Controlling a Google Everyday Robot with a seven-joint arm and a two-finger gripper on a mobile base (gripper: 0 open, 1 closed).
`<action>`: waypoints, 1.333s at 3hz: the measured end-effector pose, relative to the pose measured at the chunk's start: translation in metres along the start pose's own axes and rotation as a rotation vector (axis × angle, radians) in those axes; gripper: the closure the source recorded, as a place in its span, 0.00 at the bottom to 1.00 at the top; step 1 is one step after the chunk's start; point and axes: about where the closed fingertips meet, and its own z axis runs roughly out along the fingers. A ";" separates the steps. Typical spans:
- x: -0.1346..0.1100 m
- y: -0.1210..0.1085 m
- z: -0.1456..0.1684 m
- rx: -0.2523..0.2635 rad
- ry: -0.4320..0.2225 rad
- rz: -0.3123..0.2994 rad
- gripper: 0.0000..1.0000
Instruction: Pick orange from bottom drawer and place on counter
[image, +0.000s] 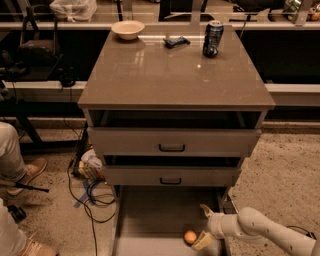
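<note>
The orange (190, 237) lies in the bottom drawer (145, 220), which is pulled out at the foot of the cabinet, near the drawer's right side. My gripper (204, 226) reaches in low from the right on a white arm, open, its two pale fingers spread just right of the orange, one above and one below it. The nearer finger (203, 241) almost touches the fruit. The counter (175, 70) is the glossy grey-brown top of the cabinet above.
On the counter's far edge stand a cream bowl (128, 29), a small dark object (177, 41) and a soda can (212, 38). Two upper drawers with black handles (171, 147) are partly open. Cables and a bag (90, 167) lie left of the cabinet. A person's legs (12, 160) are at far left.
</note>
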 end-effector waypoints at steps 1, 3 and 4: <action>0.014 -0.002 0.016 -0.001 -0.015 -0.009 0.00; 0.044 -0.004 0.060 -0.009 -0.034 -0.024 0.00; 0.058 -0.004 0.079 -0.022 -0.028 -0.017 0.00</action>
